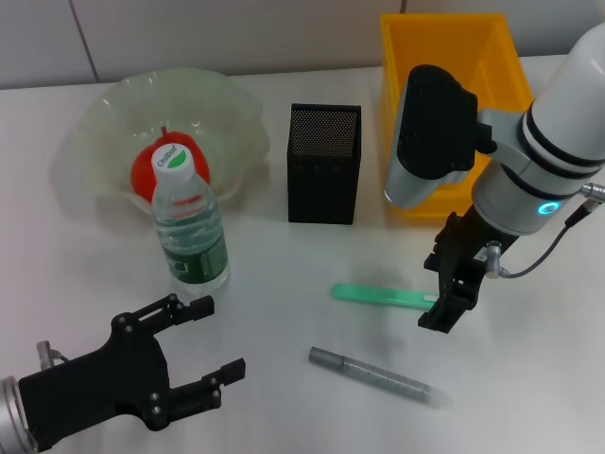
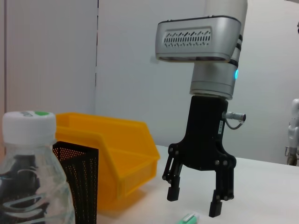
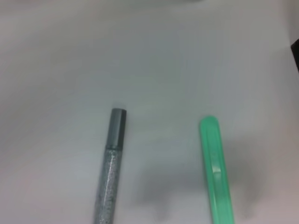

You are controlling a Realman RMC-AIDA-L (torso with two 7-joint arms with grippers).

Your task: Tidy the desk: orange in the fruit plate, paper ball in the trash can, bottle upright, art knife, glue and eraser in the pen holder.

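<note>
Glass first, operator: the wide translucent pale-green fruit plate (image 1: pixel 95 118) with its wavy scalloped rim sits at the far left of your head view, and the glossy reddish-orange orange (image 1: pixel 146 170) lies inside it. Just in front stands the small clear plastic bottle (image 1: pixel 189 232), upright, green label round its ribbed body, white cap on top. Mid-desk you've got the square black metal-mesh pen holder (image 1: pixel 323 163), and to its right the deep yellow-orange plastic trash can (image 1: pixel 444 47) with its inner divider. On the bare white desk (image 1: pixel 284 416) lie two slim things, well apart: the flat mint-green plastic art knife (image 1: pixel 383 297) and nearer you the silvery glitter-speckled glue stick (image 1: pixel 373 376) with a plain grey cap. Your right gripper (image 1: pixel 444 307) hangs directly over the knife's right end, black fingers pointing down. Look to the left wrist view for what the head view can't settle: that gripper's (image 2: pixel 194 205) jaws are spread wide, nothing between them, tips just above the knife's (image 2: pixel 188 218) green end. The right wrist view shows no fingers at all, only the knife (image 3: pixel 216 170) and glue (image 3: pixel 110 172) lying side by side. Your left gripper (image 1: pixel 216 339) hovers above the desk at the near left, matte black fingers splayed apart and empty, close to the bottle's base.
</note>
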